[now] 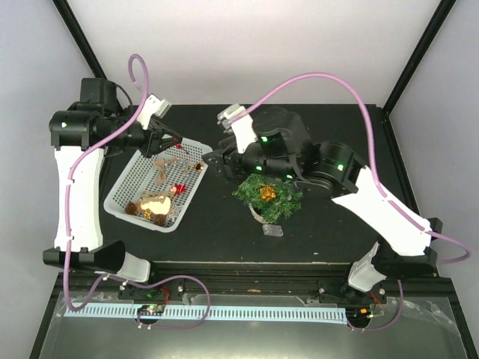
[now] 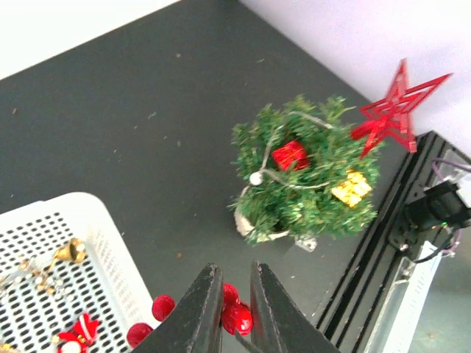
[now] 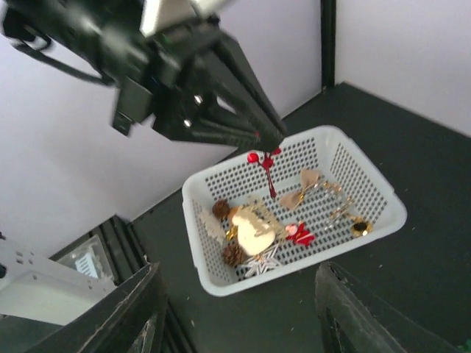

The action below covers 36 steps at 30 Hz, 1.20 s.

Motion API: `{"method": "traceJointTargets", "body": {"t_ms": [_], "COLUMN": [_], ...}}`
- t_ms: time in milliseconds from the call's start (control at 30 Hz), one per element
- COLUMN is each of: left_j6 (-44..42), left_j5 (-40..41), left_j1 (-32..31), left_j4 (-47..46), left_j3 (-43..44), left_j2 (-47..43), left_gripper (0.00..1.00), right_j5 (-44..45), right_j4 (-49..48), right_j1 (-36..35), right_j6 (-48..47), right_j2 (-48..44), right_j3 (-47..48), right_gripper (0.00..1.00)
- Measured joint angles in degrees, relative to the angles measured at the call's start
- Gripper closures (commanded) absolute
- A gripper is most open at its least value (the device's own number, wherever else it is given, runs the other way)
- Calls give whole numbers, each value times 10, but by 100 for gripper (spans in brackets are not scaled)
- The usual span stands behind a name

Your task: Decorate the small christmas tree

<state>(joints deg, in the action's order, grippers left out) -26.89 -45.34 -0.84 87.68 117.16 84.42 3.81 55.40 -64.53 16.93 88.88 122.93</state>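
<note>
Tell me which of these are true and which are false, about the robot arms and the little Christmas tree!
1. The left gripper is pinching a sprig of red berries. True.
2. The right gripper is holding a gold bell. False: its fingers stand wide apart with nothing between them.
3. A gold gift box hangs on the small christmas tree. True.
4. The tree stands inside the white basket. False: it stands on the dark table, beside the basket.
5. The basket has nothing in it. False: several ornaments lie in it.
</note>
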Motion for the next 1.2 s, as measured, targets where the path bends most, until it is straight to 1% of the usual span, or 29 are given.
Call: {"method": "traceJointTargets", "body": {"t_ms": [100,233,400,733,1100,1200], "left_j6": [8,15,20,23,23,23], "left_j5": [-29,-54,-76,-90,-96,-100], "left_j1": [0,0,0,0,0,0], "left_j4": [1,2,3,6,6,6], "left_j3": [0,-6,-33,-48,-58,-61], "left_j2": [-23,-54,-87,-100,-132,-136], "left_gripper": [86,86,87,88,88,88], "right_j5": [-19,-32,-41,-58,-70,-70], "right_j4": [1,2,2,13,16,16], "right_j1": [-1,-6,-10,-20,-20,-20], "right_j6": [12,21,30,40,40,40], "right_j2": [18,31,41,97,113,118], "right_j3": [-9,2,13,48,47,47], "right_gripper": [44,45,49,52,56,59]}}
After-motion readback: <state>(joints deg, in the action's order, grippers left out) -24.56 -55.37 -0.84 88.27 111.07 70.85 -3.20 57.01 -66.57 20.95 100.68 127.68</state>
